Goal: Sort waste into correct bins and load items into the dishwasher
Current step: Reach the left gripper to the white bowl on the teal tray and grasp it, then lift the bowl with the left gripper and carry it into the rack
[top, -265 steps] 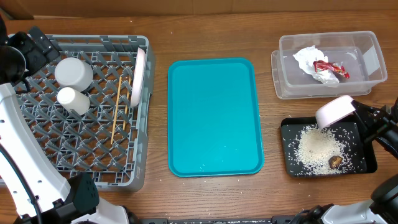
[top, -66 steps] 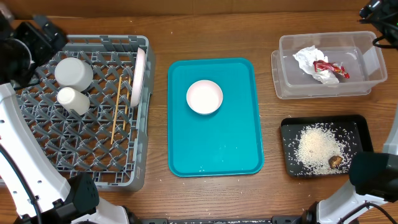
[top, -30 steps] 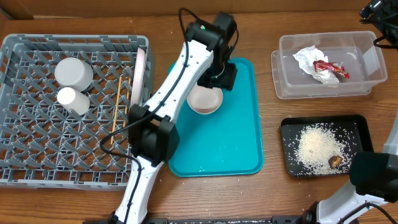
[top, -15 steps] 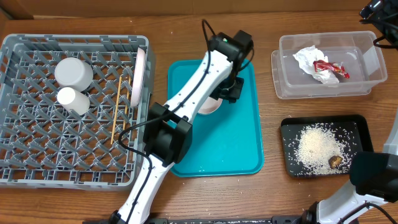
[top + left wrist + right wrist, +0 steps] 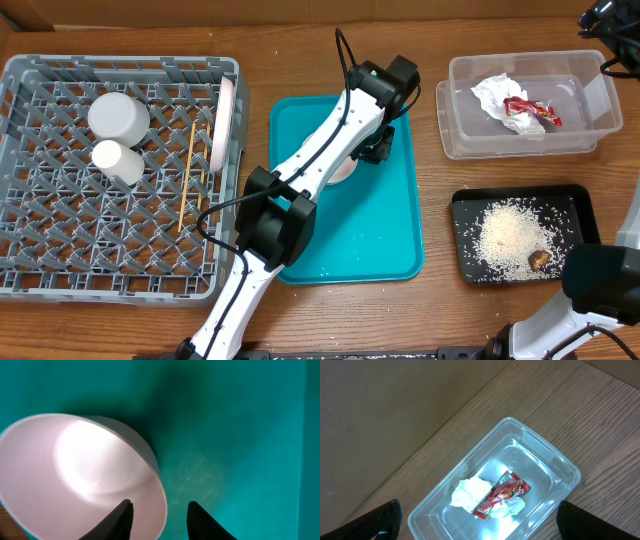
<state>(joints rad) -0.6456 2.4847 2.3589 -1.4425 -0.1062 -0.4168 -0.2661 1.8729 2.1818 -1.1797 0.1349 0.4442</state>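
A white bowl lies on the teal tray; from overhead only a sliver of this bowl shows under the left arm. My left gripper straddles the bowl's right rim, one finger inside and one outside, with gaps on both sides, so it is open. My right gripper hangs wide open high above the clear tub, which holds the crumpled napkin and the red wrapper. The grey rack holds a bowl, a cup, chopsticks and a plate on edge.
The black tray at the right front holds rice grains and a brown scrap. The clear tub stands behind it. A few grains lie on the teal tray near its front edge.
My left arm has swung right across the teal tray to the bowl's right rim, and its jaws have narrowed around that rim. The right arm has risen and moved over to the clear tub, and its gripper has opened.
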